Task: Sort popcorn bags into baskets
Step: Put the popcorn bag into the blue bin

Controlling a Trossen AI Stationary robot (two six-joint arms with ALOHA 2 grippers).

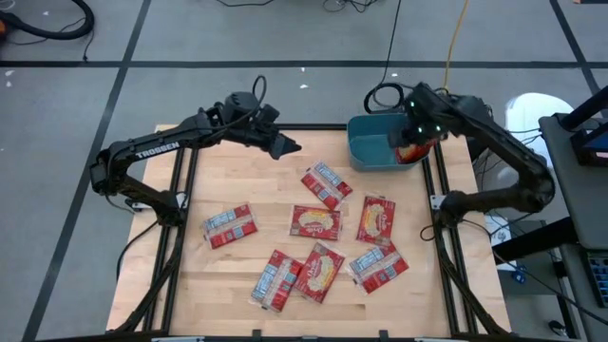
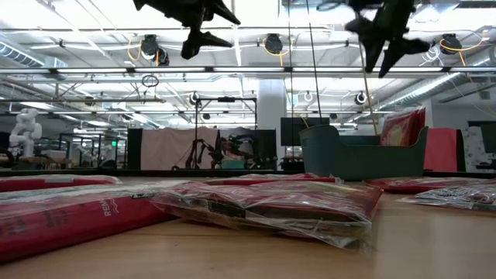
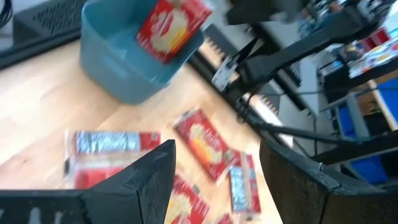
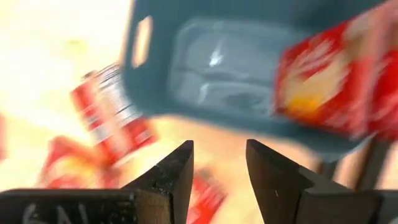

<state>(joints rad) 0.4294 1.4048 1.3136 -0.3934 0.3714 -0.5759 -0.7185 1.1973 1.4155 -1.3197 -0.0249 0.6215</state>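
Note:
A teal-blue basket [image 1: 366, 152] stands at the back right of the wooden table. One red popcorn bag [image 1: 411, 151] leans inside it against its right wall, sticking up above the rim [image 2: 403, 126]. My right gripper [image 1: 410, 142] hangs just above that bag, open with nothing between its fingers [image 4: 219, 149]. Several more popcorn bags lie flat across the middle and front of the table, the nearest to the basket being one [image 1: 326, 183] with a grey label. Left of the basket, my left gripper [image 1: 288, 147] hovers over the table's back middle, open and empty [image 3: 217, 152].
Black frame rails [image 1: 180, 218] run along both sides of the table. The loose bags [image 1: 314, 222] crowd the middle and front right, and one [image 1: 230, 225] lies apart on the left. Cables and equipment stand off the table on the right.

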